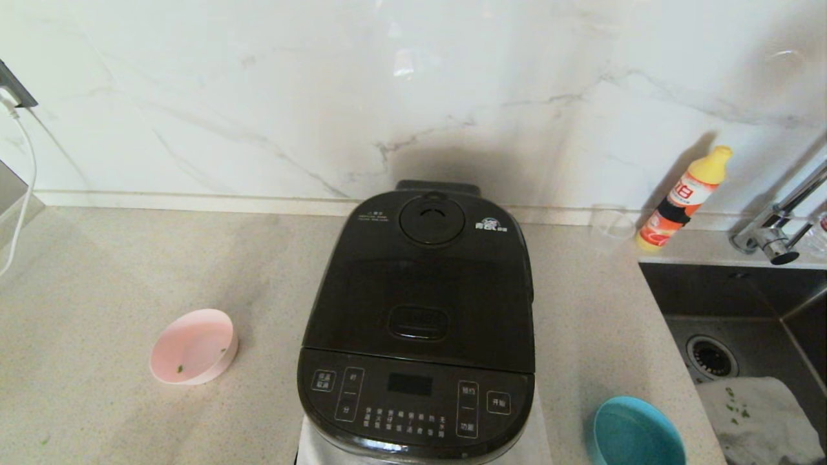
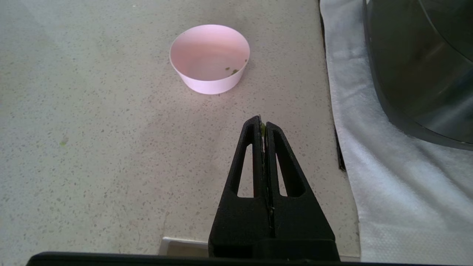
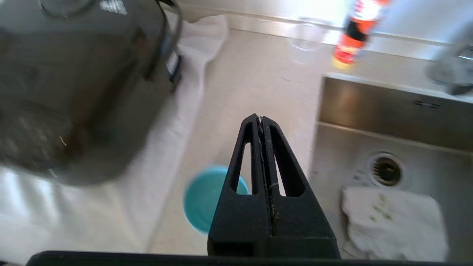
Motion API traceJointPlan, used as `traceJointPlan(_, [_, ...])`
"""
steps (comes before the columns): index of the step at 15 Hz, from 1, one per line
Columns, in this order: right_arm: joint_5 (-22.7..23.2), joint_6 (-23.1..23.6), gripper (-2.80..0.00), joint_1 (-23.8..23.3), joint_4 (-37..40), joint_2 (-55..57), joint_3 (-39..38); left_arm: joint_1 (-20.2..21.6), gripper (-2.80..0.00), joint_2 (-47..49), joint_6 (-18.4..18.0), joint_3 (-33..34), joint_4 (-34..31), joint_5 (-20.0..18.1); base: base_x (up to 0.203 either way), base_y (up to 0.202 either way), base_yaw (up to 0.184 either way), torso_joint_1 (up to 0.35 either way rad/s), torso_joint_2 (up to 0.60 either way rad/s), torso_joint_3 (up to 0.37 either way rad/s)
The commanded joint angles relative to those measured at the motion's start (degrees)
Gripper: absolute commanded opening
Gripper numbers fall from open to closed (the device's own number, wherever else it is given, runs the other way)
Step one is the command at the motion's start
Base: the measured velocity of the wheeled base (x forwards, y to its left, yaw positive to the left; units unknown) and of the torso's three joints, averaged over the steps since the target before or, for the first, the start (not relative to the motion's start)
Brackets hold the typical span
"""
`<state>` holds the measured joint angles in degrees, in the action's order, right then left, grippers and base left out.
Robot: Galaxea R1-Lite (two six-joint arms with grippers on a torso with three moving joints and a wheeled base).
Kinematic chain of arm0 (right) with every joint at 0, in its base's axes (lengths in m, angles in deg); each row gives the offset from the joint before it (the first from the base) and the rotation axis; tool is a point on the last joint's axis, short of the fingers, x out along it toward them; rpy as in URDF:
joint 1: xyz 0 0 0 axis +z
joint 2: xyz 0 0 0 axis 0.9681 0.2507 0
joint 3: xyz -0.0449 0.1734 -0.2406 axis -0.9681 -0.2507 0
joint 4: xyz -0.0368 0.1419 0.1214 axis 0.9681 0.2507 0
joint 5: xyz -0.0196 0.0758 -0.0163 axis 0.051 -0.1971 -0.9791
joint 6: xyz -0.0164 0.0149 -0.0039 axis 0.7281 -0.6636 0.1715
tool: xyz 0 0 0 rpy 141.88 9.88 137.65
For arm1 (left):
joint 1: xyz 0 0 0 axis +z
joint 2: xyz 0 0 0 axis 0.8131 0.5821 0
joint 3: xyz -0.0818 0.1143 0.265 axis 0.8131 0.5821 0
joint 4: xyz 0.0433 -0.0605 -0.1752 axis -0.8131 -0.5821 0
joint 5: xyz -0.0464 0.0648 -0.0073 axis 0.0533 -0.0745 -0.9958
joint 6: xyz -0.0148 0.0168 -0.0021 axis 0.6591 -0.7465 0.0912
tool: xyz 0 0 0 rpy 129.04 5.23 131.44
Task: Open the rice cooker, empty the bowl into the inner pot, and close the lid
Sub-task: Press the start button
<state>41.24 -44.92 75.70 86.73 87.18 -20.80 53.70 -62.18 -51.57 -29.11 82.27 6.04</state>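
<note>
The black rice cooker [image 1: 420,323] stands in the middle of the counter on a white cloth [image 2: 388,184], its lid [image 1: 426,284] shut, so the inner pot is hidden. A pink bowl [image 1: 192,345] with a few green specks sits to its left, also in the left wrist view [image 2: 209,58]. A blue bowl [image 1: 636,434] sits at the front right, also in the right wrist view [image 3: 205,199]. My left gripper [image 2: 261,122] is shut and empty above the counter, short of the pink bowl. My right gripper [image 3: 261,120] is shut and empty short of the blue bowl. Neither arm shows in the head view.
A steel sink [image 1: 743,323] with a drain and a white rag [image 1: 762,420] lies at the right, with a tap [image 1: 775,239] behind. An orange bottle [image 1: 685,197] and a clear cup [image 1: 610,226] stand by the wall. A white cable [image 1: 19,194] hangs at far left.
</note>
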Motion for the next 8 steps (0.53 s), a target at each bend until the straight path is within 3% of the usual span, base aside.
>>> traceJointPlan(1, [1.2, -1.2, -2.80, 2.8, 2.7, 20.1, 11.9, 0.0, -2.80, 0.1, 0.0, 0.0, 0.0, 0.0, 0.000, 0.000, 0.000, 0.000, 0.00, 0.000])
traceJointPlan(5, [2.1, -10.2, -2.80, 18.8, 11.3, 37.3, 28.5, 0.0, -2.80, 0.1, 0.0, 0.0, 0.0, 0.0, 0.000, 0.000, 0.000, 0.000, 0.00, 0.000])
traceJointPlan(8, [1.9, -17.7, -2.80, 28.9, 16.1, 45.9, 34.9, 0.0, -2.80, 0.1, 0.0, 0.0, 0.0, 0.0, 0.000, 0.000, 0.000, 0.000, 0.00, 0.000])
